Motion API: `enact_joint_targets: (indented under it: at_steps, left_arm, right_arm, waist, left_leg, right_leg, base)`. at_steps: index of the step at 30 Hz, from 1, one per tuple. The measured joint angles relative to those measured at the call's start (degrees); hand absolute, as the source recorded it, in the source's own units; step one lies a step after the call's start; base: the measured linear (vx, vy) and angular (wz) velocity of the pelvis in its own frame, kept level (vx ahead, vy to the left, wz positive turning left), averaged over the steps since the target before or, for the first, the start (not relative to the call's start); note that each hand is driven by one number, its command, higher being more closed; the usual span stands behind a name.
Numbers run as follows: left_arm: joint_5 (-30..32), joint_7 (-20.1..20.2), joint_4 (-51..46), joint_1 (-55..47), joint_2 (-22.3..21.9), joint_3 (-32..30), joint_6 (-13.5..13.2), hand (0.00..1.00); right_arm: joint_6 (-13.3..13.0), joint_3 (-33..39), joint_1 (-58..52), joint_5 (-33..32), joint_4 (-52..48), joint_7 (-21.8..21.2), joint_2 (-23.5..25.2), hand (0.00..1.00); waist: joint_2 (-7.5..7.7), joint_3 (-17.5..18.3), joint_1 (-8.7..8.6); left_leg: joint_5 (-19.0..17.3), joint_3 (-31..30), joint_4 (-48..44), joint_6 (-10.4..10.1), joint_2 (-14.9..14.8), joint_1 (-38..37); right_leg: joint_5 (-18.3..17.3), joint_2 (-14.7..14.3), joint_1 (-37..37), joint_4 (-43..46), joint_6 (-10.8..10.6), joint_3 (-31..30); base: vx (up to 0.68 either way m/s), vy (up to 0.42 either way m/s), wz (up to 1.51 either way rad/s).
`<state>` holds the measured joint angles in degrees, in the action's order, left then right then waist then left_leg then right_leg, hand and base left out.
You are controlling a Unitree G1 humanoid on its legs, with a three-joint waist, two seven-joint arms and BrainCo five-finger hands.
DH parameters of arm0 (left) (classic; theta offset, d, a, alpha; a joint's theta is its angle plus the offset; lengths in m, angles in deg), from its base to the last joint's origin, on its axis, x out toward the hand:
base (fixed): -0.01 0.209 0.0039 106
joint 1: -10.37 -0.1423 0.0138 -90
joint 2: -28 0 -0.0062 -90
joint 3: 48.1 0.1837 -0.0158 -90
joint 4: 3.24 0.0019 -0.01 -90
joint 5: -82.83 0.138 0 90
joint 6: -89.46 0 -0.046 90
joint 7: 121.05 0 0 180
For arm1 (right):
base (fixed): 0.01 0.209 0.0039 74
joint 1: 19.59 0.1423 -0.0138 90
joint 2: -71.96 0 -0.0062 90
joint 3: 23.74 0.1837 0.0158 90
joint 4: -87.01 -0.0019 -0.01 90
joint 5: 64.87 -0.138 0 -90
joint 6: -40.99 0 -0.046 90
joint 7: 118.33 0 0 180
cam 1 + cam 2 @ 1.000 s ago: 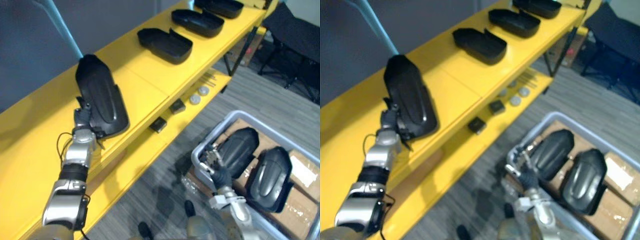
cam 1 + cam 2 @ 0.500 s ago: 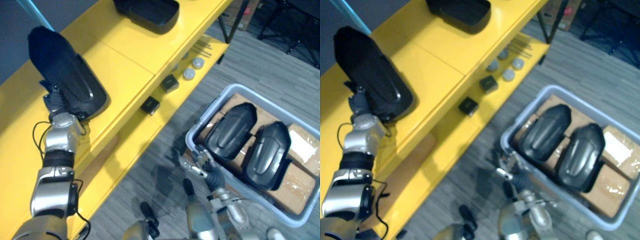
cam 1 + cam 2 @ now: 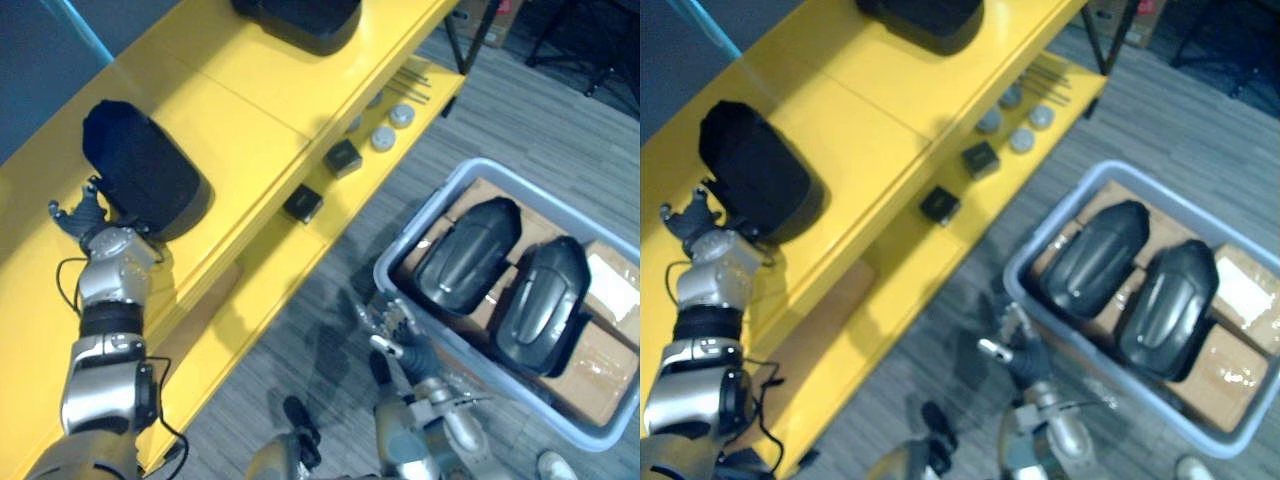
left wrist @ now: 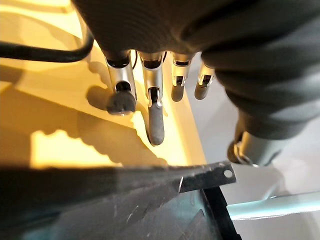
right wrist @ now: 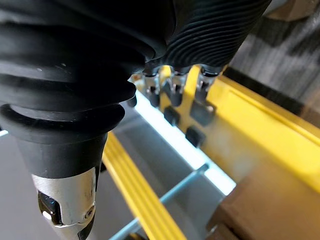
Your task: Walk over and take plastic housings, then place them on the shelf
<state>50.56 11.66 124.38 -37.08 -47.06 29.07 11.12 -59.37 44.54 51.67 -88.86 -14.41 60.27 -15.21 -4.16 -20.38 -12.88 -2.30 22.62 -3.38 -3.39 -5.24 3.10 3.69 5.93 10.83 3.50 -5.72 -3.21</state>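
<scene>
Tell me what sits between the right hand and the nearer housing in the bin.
The near wall of the grey bin separates the right hand from that housing; left eye view.

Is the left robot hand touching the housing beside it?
Apart. Left wrist view: yellow shelf shows between the fingers of the left robot hand and the housing.

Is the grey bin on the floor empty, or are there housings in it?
Not empty. The bin holds two black housings, the left housing and the right housing, side by side on cardboard.
</scene>
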Motion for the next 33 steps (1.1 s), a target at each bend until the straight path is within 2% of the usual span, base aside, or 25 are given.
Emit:
enact_joint_targets:
  at_steps: [4, 7, 8, 10, 14, 16, 20, 24, 33]
  left_arm:
    - [-2.99, 0.83, 0.13, -1.05, -0.03, -0.01, -3.0, 0.0]
    - [-5.66, 3.59, 0.02, -2.69, -0.03, 0.22, -4.3, 0.0]
    - [-6.08, 5.25, -0.61, -3.83, -0.04, 0.94, -4.33, 0.0]
    - [-6.14, 7.97, -3.02, -5.96, -0.05, 3.12, -4.51, 0.0]
    - [-6.15, 15.93, -6.79, -11.33, -1.72, 5.16, -4.6, 0.0]
    - [-6.23, 20.11, -9.14, -15.28, -3.31, 5.48, -4.62, 0.0]
    - [-6.68, 27.62, -17.28, -21.75, -3.4, 6.73, -5.4, 0.0]
    - [-7.91, 35.0, -25.4, -28.58, -4.49, 6.32, -5.44, 0.0]
    - [-8.2, 40.95, -25.4, -34.74, -7.25, 6.3, -5.32, 0.0]
  right_arm:
    - [-0.01, -0.33, -1.91, 0.03, -1.46, -0.08, 0.0, 0.0]
    - [-0.21, -0.55, -2.66, 0.09, -1.48, -0.3, 0.14, 0.0]
    - [-0.84, -0.87, -2.72, 0.12, -1.46, -0.86, 0.11, 0.0]
    - [-1.24, -1.31, -2.42, 0.34, -1.41, -1.21, 0.35, 0.0]
    - [-2.31, -1.03, -1.76, 1.94, 0.22, -1.16, 0.5, 0.0]
    - [-2.35, -0.61, -0.64, 2.39, 2.47, -1.05, 0.62, 0.0]
    - [-2.71, 2.08, 0.9, 2.55, 4.24, -1.07, 1.77, 0.0]
    - [-3.35, 6.25, 1.64, 2.9, 6.23, -1.09, 2.51, 0.0]
    - [-3.33, 10.29, 0.68, 2.82, 8.0, -2.93, 2.47, 0.0]
  waist:
    - [-0.14, 0.07, -0.03]
    - [-0.34, 0.14, -0.04]
    - [-0.47, 0.24, -0.3]
    - [-0.55, 0.29, 0.25]
    - [-1.8, 2.71, 1.49]
    - [-2.14, 5.62, 2.85]
    - [-1.98, 7.11, 4.76]
    - [-2.51, 8.83, 6.29]
    - [-3.29, 10.62, 6.2]
  left_leg:
    - [0.0, -0.11, -0.16, 0.0, -0.01, -0.1]
    - [0.01, -0.55, -0.09, 0.02, 0.14, -1.02]
    - [0.01, -1.41, -0.1, 0.02, 0.25, -1.44]
    - [0.01, -2.01, -0.04, 0.02, 0.38, -2.06]
    - [0.05, -4.47, 0.35, 0.05, 0.64, -2.07]
    - [0.06, -4.97, 0.64, 0.05, 0.8, -2.22]
    - [0.05, -7.21, 0.83, 0.05, 0.91, -4.08]
    - [0.08, -9.11, 0.94, 0.01, 1.06, -4.61]
    - [0.73, -9.77, 1.59, -0.44, 0.73, -5.15]
  right_leg:
    - [0.01, 0.0, -0.21, 0.07, -0.01, 0.14]
    - [0.05, 0.03, -1.43, -0.18, -0.06, 0.53]
    - [0.05, 0.16, -2.65, -0.74, -0.07, 1.37]
    - [0.06, 0.24, -4.07, -1.72, -0.09, 1.9]
    - [0.76, 0.77, -6.62, -4.51, -0.27, 4.36]
    - [1.05, 0.85, -7.4, -5.41, -0.32, 4.93]
    - [0.96, 0.95, -11.3, -7.09, -0.21, 7.62]
    - [0.87, 0.89, -13.14, -7.8, -0.07, 9.67]
    - [0.62, 0.49, -13.87, -7.92, 0.34, 10.62]
  base:
    - [-0.01, 0.0, 0.01]
    - [0.0, 0.008, 0.08]
    - [0.0, 0.014, 0.22]
    - [0.0, 0.009, 0.21]
    - [0.02, 0.001, 0.29]
    - [0.08, 0.006, 0.17]
    - [0.04, -0.009, 0.28]
    - [-0.01, -0.005, 0.19]
    - [-0.01, -0.008, 0.04]
